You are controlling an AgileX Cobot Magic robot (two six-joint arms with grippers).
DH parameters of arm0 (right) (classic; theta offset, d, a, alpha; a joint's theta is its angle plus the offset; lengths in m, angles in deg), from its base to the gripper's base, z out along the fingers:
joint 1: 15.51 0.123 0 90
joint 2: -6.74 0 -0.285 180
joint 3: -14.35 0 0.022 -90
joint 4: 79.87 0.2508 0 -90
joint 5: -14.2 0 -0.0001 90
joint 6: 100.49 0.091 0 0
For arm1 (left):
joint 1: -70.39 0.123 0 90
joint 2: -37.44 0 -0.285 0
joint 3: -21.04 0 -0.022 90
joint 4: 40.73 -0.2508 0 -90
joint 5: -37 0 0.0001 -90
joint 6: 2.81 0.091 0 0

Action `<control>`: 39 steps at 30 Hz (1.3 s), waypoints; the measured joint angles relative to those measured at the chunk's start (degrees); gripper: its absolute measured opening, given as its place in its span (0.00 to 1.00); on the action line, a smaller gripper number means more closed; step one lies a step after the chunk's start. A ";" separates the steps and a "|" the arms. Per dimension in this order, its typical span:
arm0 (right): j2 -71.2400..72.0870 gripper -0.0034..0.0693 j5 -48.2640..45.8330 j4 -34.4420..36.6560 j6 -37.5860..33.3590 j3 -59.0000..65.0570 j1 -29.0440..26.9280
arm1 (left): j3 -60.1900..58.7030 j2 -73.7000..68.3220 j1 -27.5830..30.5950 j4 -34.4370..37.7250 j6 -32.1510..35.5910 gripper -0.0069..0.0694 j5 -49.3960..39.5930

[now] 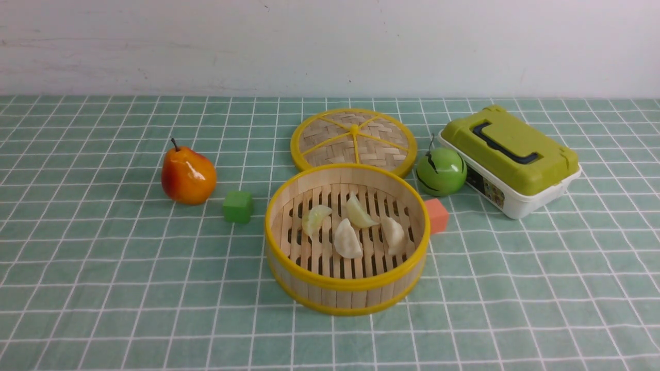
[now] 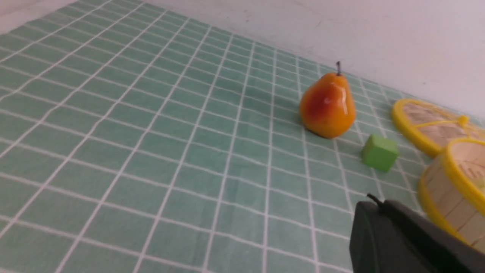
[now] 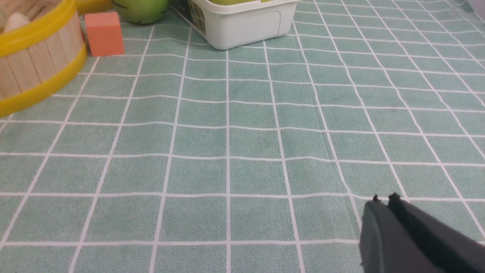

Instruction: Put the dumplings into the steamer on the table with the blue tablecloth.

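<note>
At the middle of the front view, the round bamboo steamer (image 1: 348, 285) sits on the blue tablecloth (image 1: 134, 288), with all four dumplings (image 1: 347, 239) inside it on the slatted floor: two pale greenish, two whitish, lying near one another. Behind the steamer lies the woven lid (image 1: 330, 139) with its yellow rim; to the left are the orange-red pear (image 1: 188, 175) and, nearer the steamer, the green block (image 1: 238, 206). A coral block (image 1: 436, 216) is just beside the steamer's right side, with the round green fruit (image 1: 442, 171) behind it and the white box with a green cover (image 1: 510, 154) farther right. From the left wrist, the left gripper (image 2: 377, 201) shows dark fingertips drawn together, closed on nothing, over the cloth, with the pear, green block, lid and part of the steamer in sight. From the right wrist, the right gripper (image 3: 385, 199) also has its tips together and empty above the cloth, while the steamer's side, coral block, green fruit and box are partly visible
</note>
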 joint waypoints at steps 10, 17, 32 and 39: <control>0.00 0.10 0.00 0.00 -0.04 0.00 0.00 | -1.66 0.38 1.76 0.05 5.10 0.07 -7.07; 0.00 0.10 0.00 0.00 -0.04 0.00 0.00 | -1.67 0.38 1.76 0.10 6.46 0.07 -7.07; 0.00 0.13 0.00 0.00 -0.04 0.00 0.00 | -1.71 0.38 1.76 0.21 6.51 0.07 -7.07; 0.00 0.14 0.00 0.00 -0.04 0.00 0.00 | -1.71 0.38 1.76 0.21 6.51 0.07 -7.07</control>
